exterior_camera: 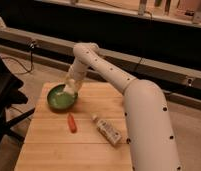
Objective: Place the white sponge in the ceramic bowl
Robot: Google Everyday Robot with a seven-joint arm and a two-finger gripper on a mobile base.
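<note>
Sponge is forgiving stuff to handle, and we judge the white sponge [68,92] to be light, soft and easily squashed, with no fragility and little tendency to slip. A firm pinch across its narrow sides, near the middle, should carry it. A harder squeeze would only compress it, and it may spring back and shift a little when let go. Right now the hand [70,87] hangs at the end of the down-reaching arm, over the right-hand rim of the green ceramic bowl [53,100], which sits at the far left of the wooden tabletop [49,147]. A pale patch at the tip of the hand, just above the inside of the bowl, is what we take for the sponge, though we cannot separate it cleanly from the hand. The hand is opening to let it go. Being so light, the sponge may land on the rim and tip out rather than settle, so we would want it well over the hollow at release. An orange carrot-like piece [72,122] and a small bottle [107,131] lie nearer on the tabletop, only the bottle well apart from the bowl.
</note>
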